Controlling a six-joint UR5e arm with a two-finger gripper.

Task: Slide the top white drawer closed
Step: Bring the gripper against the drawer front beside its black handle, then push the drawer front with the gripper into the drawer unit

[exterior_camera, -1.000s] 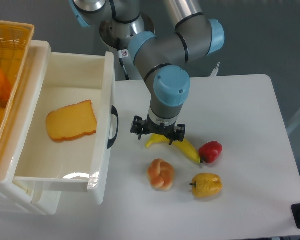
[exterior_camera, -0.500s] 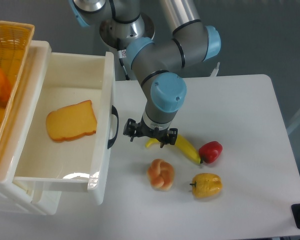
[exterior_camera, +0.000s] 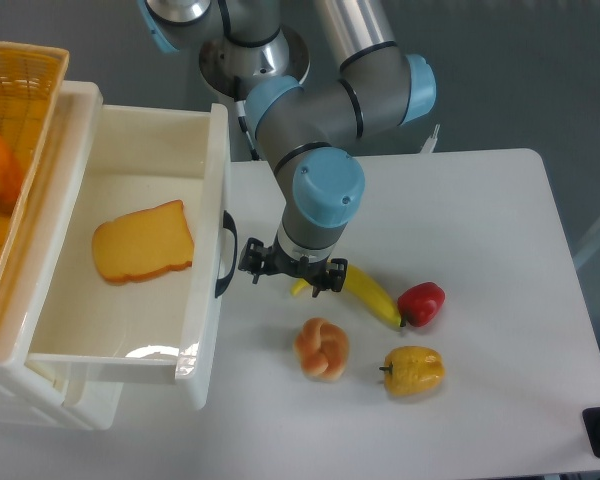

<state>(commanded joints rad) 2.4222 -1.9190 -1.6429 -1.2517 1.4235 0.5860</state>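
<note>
Camera view: top white drawer [exterior_camera: 130, 200] pulled out at bench's left edge, toast slice [exterior_camera: 143, 242] inside; tool [exterior_camera: 285, 272] near its black handle [exterior_camera: 227, 254], fingers spread, holding nothing.

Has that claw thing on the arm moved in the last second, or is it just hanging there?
Yes. The gripper has shifted left, away from the red pepper and nearer the black handle of the top white drawer.
</note>
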